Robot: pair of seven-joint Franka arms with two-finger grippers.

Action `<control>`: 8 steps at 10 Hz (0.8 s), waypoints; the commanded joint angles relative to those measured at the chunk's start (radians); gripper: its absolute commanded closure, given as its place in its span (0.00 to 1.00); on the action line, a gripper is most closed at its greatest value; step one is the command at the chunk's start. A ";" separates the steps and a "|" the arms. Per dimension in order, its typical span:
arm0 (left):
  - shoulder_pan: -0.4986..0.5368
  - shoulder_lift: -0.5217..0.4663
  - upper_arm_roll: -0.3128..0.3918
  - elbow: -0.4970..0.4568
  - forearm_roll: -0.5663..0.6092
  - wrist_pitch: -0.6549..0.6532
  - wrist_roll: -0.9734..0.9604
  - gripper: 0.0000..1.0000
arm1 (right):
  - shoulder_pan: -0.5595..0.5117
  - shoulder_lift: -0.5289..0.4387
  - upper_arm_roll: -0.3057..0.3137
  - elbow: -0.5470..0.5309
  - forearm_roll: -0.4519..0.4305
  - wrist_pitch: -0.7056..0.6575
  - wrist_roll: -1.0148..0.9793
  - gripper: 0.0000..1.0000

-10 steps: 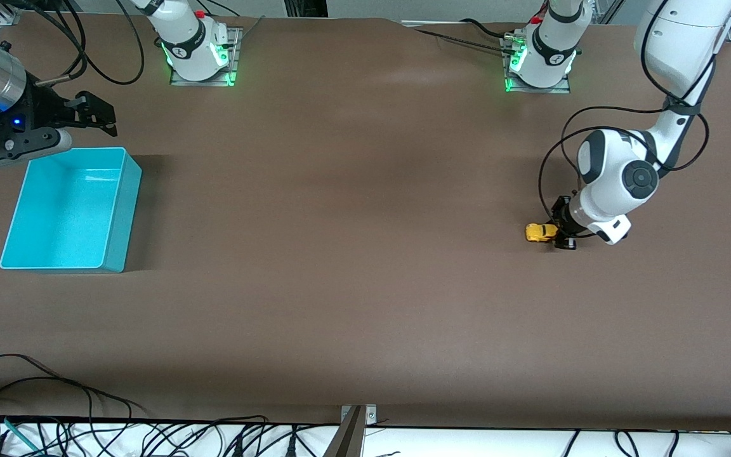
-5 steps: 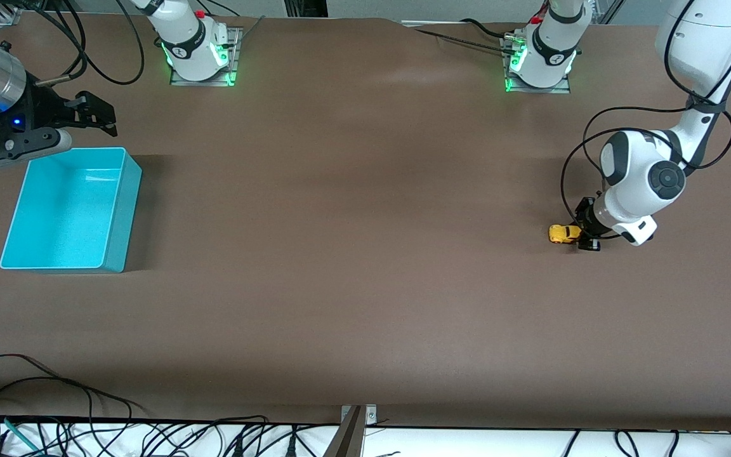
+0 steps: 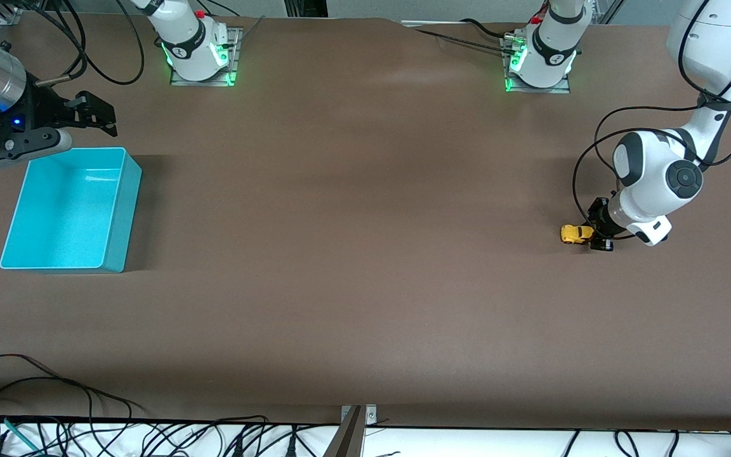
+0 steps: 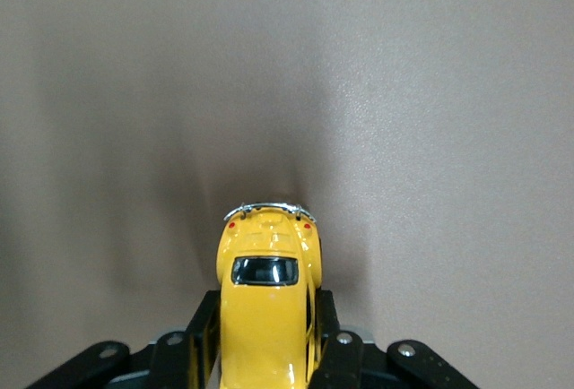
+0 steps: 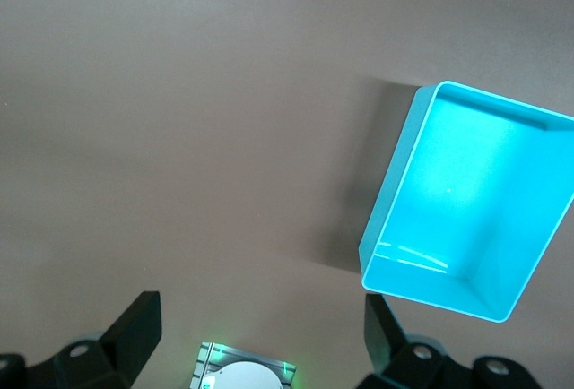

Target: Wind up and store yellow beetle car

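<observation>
Slip risk — left end effector (image 3: 594, 236) clamped on yellow beetle car (image 3: 575, 234) low on table (image 3: 365, 254); wheels may skid instead of winding. Right end effector (image 3: 96, 114) apart, waiting beside teal bin (image 3: 121, 209).

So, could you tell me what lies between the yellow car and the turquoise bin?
Only bare brown table between the yellow beetle car and turquoise bin, per the front view.

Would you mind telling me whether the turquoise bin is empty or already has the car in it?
Empty. The turquoise bin shows only its bare floor, while the yellow beetle car sits gripped in the left end effector at the left arm's end.
</observation>
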 commanded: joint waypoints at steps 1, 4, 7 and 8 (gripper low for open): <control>0.013 0.051 0.004 0.011 0.029 0.009 0.011 1.00 | 0.004 0.011 0.000 0.026 -0.006 -0.009 -0.001 0.00; 0.011 0.049 0.004 0.011 0.028 0.006 -0.032 1.00 | 0.004 0.011 0.000 0.026 -0.006 -0.009 -0.001 0.00; 0.011 0.046 0.004 0.013 0.028 0.006 -0.027 1.00 | 0.004 0.011 0.000 0.026 -0.006 -0.009 -0.001 0.00; 0.011 0.041 0.002 0.019 0.028 0.005 -0.024 0.78 | 0.004 0.011 0.000 0.026 -0.006 -0.009 -0.001 0.00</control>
